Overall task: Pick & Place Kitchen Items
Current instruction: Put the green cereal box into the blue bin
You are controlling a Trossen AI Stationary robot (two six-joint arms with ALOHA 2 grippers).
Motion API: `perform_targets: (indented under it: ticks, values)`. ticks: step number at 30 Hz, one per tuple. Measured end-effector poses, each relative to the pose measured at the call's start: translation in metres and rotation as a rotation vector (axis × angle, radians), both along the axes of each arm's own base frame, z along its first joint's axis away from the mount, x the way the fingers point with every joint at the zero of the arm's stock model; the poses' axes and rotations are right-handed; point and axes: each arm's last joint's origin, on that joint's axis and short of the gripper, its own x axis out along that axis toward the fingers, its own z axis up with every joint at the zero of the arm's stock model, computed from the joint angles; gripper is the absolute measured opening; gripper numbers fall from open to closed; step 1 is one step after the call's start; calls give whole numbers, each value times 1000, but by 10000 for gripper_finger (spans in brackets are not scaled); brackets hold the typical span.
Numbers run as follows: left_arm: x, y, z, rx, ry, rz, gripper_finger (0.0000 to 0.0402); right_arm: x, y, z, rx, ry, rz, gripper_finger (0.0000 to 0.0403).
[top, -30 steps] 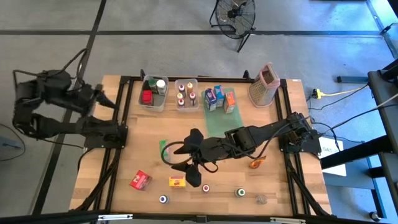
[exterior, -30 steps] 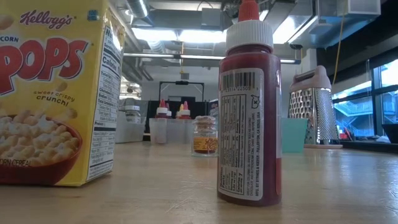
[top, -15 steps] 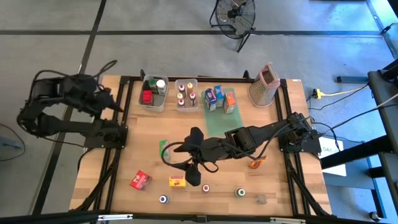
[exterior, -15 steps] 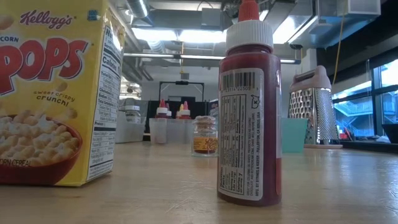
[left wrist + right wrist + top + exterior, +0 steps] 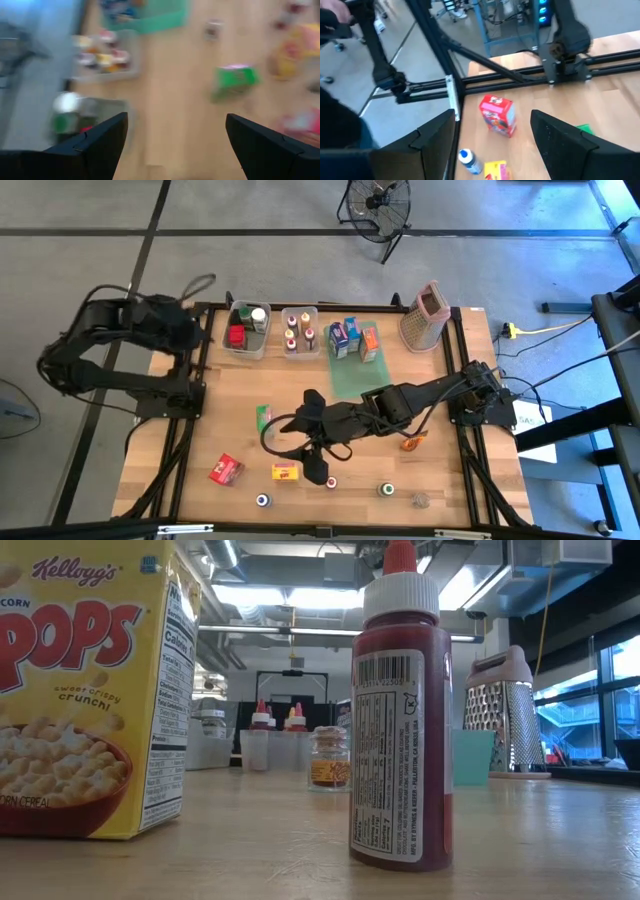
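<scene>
The step in hand looks like the approach before a pick. The right gripper [image 5: 300, 448] reaches well above the middle of the wooden table [image 5: 230, 430], its two dark fingers standing apart with nothing between them. In the right wrist view a small red carton [image 5: 497, 115] shows between those fingers but farther off, with a tiny blue-capped spice jar [image 5: 469, 162] and a small yellow carton [image 5: 496, 171] nearer the bottom edge. From above, the yellow carton lies just below the gripper, the red carton at lower left and a small green carton [image 5: 263, 418] just left of centre.

The left gripper [image 5: 190, 330] sits at the upper left, at the table's edge near the clear plastic bins [image 5: 262, 346]; its fingers [image 5: 102, 137] are spread wide and empty, and the green carton shows ahead of them in its wrist view.

More loose jars stand along the bottom edge; sorted cartons already stand on the flat green tray [image 5: 345, 380] at upper centre.

The next move likely calls for the left gripper to settle on the green carton, line up over it, descend and close, without knocking its neighbours.

Readable writing: in the low view the big yellow cereal box [image 5: 90, 690] at left shows "Kellogg's", "POPS", "sweet crispy crunch" and "Calories". The dark red squeeze bottle [image 5: 400, 720] at centre carries a barcode and print too fine to read.
</scene>
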Motion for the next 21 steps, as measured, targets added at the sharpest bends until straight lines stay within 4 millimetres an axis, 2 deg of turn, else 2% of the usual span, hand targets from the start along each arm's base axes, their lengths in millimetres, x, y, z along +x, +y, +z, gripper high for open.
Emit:
perform_targets:
  ticks: [3, 7, 15, 21]
  values:
    - [9, -2, -7, -56, 45, -159, 331, 0, 1, 0, 14, 7, 31, 263]
    - [22, -6, -24, -30, 103, -383, 331, 0, 1, -1, 23, 17, 48, 263]
    - [52, -18, -65, 158, 119, -739, 331, -6, 13, -1, 74, 36, 50, 263]
    - [77, -36, -83, 282, 31, -938, 331, -9, 19, 0, 121, 43, 42, 263]
